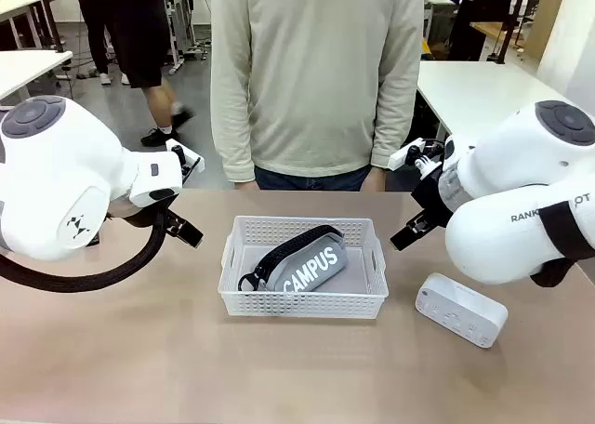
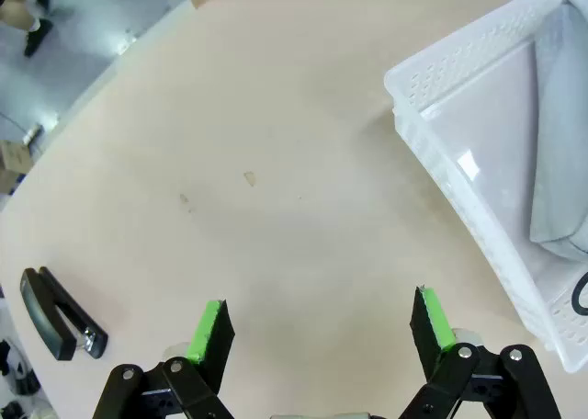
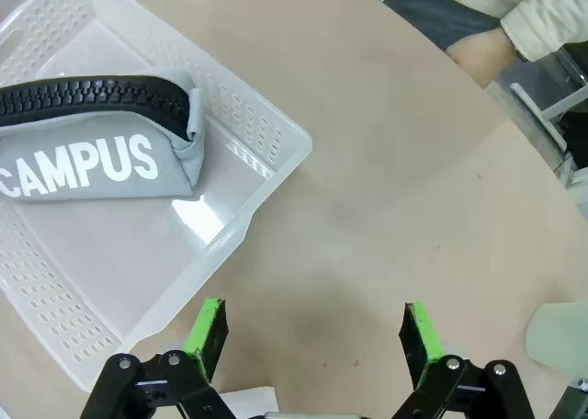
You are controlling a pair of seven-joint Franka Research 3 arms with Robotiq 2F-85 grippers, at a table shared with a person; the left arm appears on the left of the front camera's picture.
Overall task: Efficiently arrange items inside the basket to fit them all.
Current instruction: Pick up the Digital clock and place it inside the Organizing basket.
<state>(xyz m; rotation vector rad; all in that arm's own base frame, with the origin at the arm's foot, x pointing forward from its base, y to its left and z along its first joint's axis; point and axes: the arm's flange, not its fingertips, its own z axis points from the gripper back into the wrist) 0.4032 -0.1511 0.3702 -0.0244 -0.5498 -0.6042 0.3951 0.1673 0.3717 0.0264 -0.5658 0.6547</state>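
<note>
Both your grippers stand wide and empty: the left gripper (image 2: 319,320) hangs over bare table (image 1: 139,350) beside the basket (image 1: 302,305), the right gripper (image 3: 312,322) just off one of its corners. The grey CAMPUS pouch (image 1: 311,261) lies slantwise inside the basket, and the white box (image 1: 460,310) sits on the table near the basket's right end. The black stapler (image 2: 60,313) lies on the table apart from the basket, and the pale green cup (image 3: 560,332) stands outside it.
</note>
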